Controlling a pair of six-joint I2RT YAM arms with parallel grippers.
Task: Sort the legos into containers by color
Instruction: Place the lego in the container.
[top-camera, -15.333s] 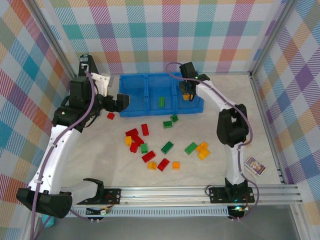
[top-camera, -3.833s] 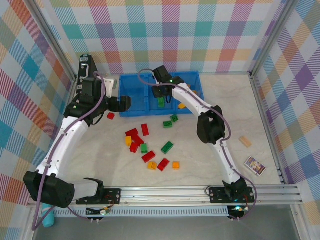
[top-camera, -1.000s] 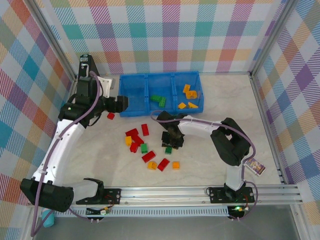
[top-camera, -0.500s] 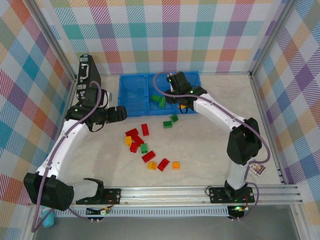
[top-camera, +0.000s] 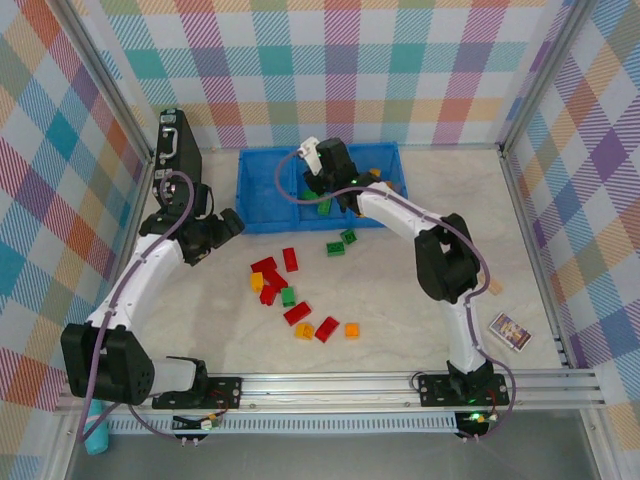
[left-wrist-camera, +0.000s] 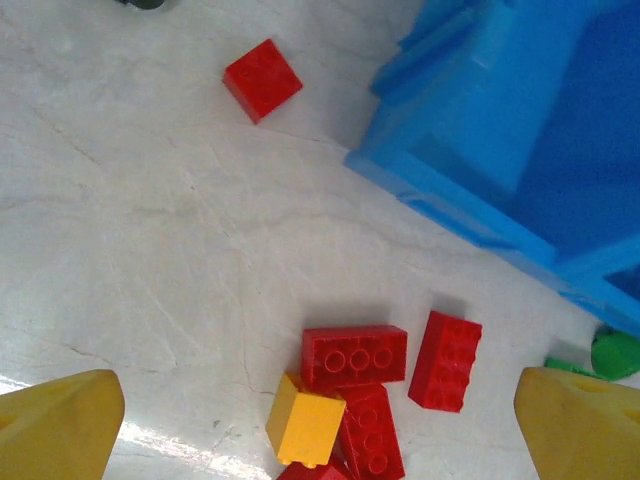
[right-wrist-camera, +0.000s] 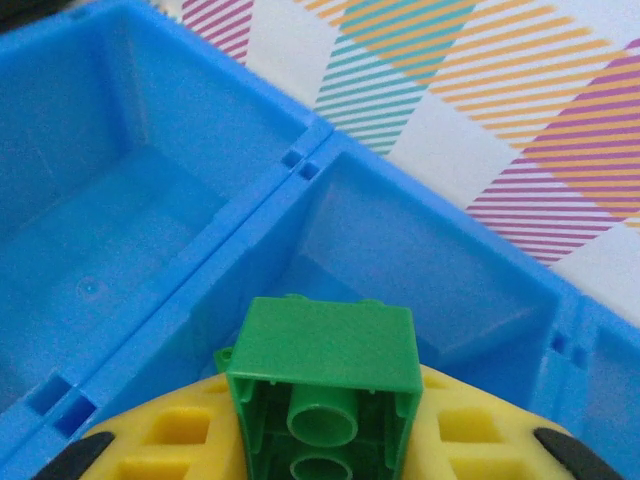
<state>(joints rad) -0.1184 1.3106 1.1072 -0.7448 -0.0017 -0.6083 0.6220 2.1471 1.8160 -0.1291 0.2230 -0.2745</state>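
Observation:
My right gripper is shut on a green lego, held underside towards the camera above the blue containers, near the divider between two bins. From above, the right gripper hangs over the middle bin, where other green legos lie. My left gripper is open, its yellow fingertips wide apart above a cluster of red legos and a yellow lego. From above, the left gripper is beside the containers' left front corner. A lone red lego lies apart.
Loose red, green and orange legos are scattered on the white table in front of the tray, with two green ones near its front wall. A printed card lies at the right. Metal frame rails and checked walls enclose the table.
The right gripper has risen from the table bricks, carrying a green lego, and shifted left over the middle bin. The left gripper has turned towards the red cluster.

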